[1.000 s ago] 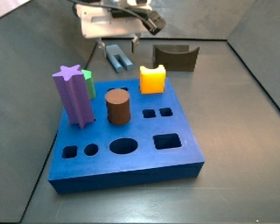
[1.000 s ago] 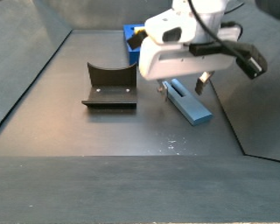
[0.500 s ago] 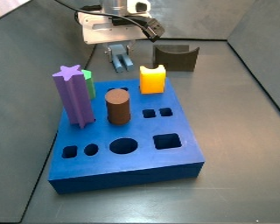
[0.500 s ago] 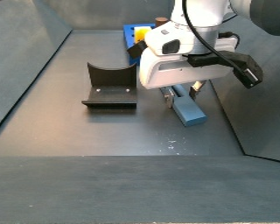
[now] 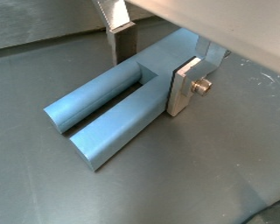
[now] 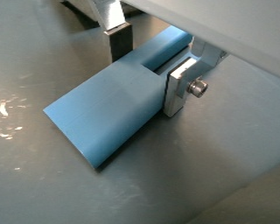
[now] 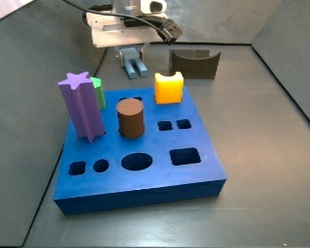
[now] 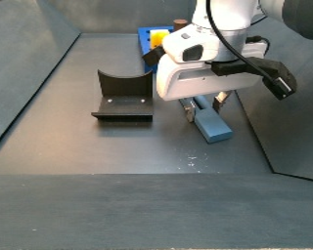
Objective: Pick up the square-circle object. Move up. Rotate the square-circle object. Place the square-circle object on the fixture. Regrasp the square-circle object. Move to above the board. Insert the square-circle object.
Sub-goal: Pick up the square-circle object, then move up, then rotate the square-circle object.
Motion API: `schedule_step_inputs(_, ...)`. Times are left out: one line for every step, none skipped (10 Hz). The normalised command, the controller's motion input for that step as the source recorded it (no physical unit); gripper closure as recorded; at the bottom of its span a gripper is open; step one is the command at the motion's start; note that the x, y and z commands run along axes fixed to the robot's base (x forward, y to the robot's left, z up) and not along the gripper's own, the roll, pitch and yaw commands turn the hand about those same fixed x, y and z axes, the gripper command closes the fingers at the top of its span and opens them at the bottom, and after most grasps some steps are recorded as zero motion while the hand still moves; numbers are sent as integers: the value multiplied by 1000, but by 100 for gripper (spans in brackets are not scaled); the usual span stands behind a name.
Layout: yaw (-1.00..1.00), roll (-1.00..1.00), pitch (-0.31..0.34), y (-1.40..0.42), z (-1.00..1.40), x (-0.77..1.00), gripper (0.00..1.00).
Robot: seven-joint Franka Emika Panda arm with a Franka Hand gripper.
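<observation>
End effector (image 5: 154,63) stays low, fingers closed on the flat-lying square-circle object (image 5: 113,112)

hand (image 5: 154,63) low closed on square-circle object (image 5: 113,109), bare floor around, fixture (image 8: 122,96) well apart

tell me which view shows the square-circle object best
A wrist view: the square-circle object lies flat on the floor, its two bars and groove clear, the end effector closed on it. The other wrist view shows it as a plain slab. In both side views the end effector hides part of it.
</observation>
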Motion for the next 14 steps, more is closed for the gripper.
schedule_step_inputs(0,0,0,0,0,0,100)
schedule_step_inputs(0,0,0,0,0,0,100)
schedule_step_inputs(0,0,0,0,0,0,100)
schedule_step_inputs(0,0,0,0,0,0,100)
schedule_step_inputs(0,0,0,0,0,0,100)
schedule_step_inputs(0,0,0,0,833,0,100)
schedule_step_inputs(19,6,14,70,843,-20,100)
schedule_step_inputs(11,3,48,54,737,-51,100)
schedule_step_inputs(2,4,65,36,625,-37,100)
schedule_step_inputs(-7,13,66,23,447,-22,100)
schedule_step_inputs(-11,22,57,17,303,-22,100)
schedule_step_inputs(0,0,0,211,833,326,100)
schedule_step_inputs(-7,7,11,194,657,301,100)
schedule_step_inputs(-10,-4,68,126,500,209,100)
